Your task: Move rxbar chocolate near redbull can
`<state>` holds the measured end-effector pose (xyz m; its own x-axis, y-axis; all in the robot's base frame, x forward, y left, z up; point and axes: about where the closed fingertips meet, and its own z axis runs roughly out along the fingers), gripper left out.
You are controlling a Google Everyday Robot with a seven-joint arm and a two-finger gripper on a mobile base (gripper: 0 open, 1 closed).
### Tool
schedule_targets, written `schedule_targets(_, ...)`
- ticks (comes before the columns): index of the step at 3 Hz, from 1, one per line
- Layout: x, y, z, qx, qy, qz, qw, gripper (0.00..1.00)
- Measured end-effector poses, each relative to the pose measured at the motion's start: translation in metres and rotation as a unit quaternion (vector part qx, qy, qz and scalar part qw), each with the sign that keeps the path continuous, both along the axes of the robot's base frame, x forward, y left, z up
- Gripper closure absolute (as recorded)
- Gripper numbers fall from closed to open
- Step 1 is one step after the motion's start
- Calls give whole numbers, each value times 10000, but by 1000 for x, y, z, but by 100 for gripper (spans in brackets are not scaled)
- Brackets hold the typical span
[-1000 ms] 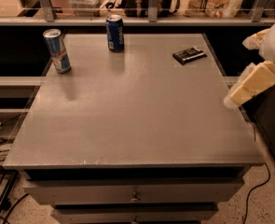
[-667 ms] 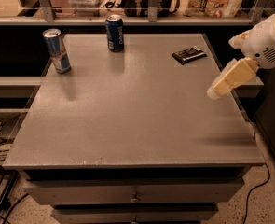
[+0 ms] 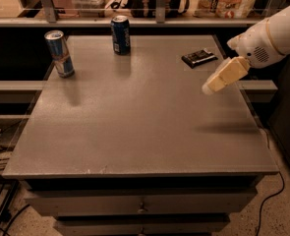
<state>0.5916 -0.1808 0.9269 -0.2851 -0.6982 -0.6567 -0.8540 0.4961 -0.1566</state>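
Observation:
The rxbar chocolate (image 3: 199, 58) is a small flat black bar lying on the grey table near its far right corner. The redbull can (image 3: 59, 53) is a slim silver-and-blue can standing upright at the far left edge of the table. My gripper (image 3: 212, 86) comes in from the right on a white arm, hovering above the table just in front of and slightly right of the bar, not touching it. Its tan fingers point down-left.
A dark-blue Pepsi can (image 3: 120, 34) stands upright at the far middle of the table (image 3: 134, 127). A shelf with bags and boxes runs behind the table. Drawers sit under the front edge. Cables lie on the floor at the left and right.
My arm and gripper have moved left and farther over the table, from beyond its right edge toward the bar. The cans and the bar have not moved.

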Motion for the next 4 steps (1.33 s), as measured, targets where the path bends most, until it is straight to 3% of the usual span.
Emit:
schedule_targets(1, 11, 5, -3, 197, -66, -195, 9996, 0)
schedule_targets(2, 43, 15, -6, 523, -243, -439, 9974, 0)
schedule_targets(4, 113, 18, -30, 1228, -235, -939, 9877, 0)
